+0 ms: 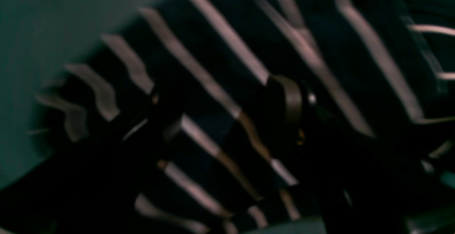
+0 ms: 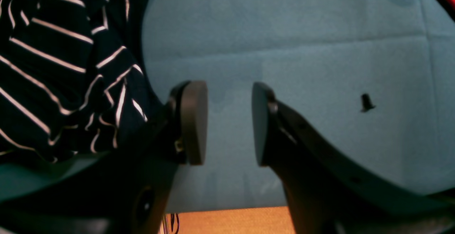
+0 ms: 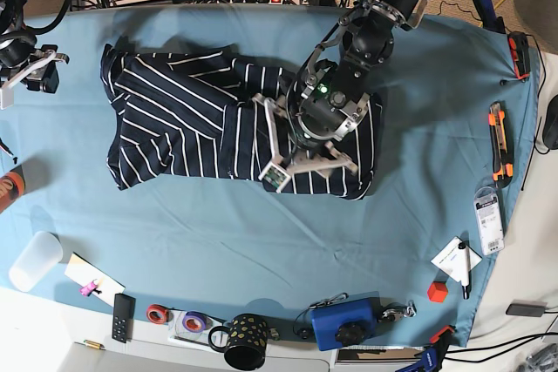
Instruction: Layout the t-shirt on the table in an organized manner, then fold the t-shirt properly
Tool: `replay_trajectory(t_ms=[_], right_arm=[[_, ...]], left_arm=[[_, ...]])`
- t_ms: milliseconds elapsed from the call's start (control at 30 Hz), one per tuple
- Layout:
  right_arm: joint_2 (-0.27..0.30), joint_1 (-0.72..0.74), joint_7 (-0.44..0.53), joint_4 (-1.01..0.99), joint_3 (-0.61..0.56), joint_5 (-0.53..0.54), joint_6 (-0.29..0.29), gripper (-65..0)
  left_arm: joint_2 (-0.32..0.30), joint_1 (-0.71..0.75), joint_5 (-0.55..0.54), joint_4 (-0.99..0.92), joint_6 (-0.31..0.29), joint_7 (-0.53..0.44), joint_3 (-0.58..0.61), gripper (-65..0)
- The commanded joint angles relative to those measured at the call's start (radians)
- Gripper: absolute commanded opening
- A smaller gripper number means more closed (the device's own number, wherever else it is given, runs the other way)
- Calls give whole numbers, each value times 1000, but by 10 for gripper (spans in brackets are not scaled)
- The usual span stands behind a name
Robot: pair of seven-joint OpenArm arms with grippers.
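Note:
The navy t-shirt (image 3: 183,119) with thin white stripes lies spread and rumpled across the middle of the teal table (image 3: 261,241). My left gripper (image 3: 305,161) hangs low over the shirt's right part. In the blurred left wrist view its fingers (image 1: 291,102) stand partway open, and striped fabric (image 1: 213,85) fills the gap of the left gripper (image 1: 224,113). My right gripper (image 3: 33,71) is at the table's far left edge, clear of the shirt. It is open (image 2: 229,122) with only bare table between its pads (image 2: 193,120). A bunched shirt edge (image 2: 60,70) lies to its right.
Along the front edge stand a spotted mug (image 3: 248,341), a blue device (image 3: 344,320), tape rolls (image 3: 157,313) and a white cup (image 3: 33,260). A utility knife (image 3: 497,141) and a red cube (image 3: 436,291) lie at the right. A small black screw (image 2: 366,102) sits on the cloth.

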Motion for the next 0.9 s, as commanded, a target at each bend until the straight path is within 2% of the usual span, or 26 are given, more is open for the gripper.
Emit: replay_trajectory(t_ms=[0, 133, 367, 533, 667, 700, 767, 833, 867], right_arm=[[20, 3, 37, 14, 7, 11, 2, -436], [21, 3, 65, 14, 7, 11, 2, -436], [23, 3, 161, 14, 7, 12, 2, -436], [23, 3, 293, 14, 7, 11, 2, -436], [23, 3, 277, 14, 7, 11, 3, -435], [23, 3, 267, 14, 7, 10, 3, -423], [23, 3, 246, 14, 7, -5, 3, -340], [23, 2, 251, 14, 7, -40, 32, -267], [23, 0, 263, 14, 6, -55, 47, -259]], left_arm=[[10, -16, -24, -7, 0, -34, -1, -288], [9, -17, -43, -47, -2, -31, -2, -288], [10, -45, -37, 122, 2, 109, -2, -288], [10, -21, -26, 205, 2, 90, -1, -288], [10, 9, -26, 204, 1, 90, -1, -288], [10, 15, -26, 204, 1, 90, -1, -288], [10, 21, -26, 204, 1, 90, -1, -288], [9, 23, -26, 204, 1, 88, -1, -288], [9, 23, -26, 204, 1, 87, -1, -288]])
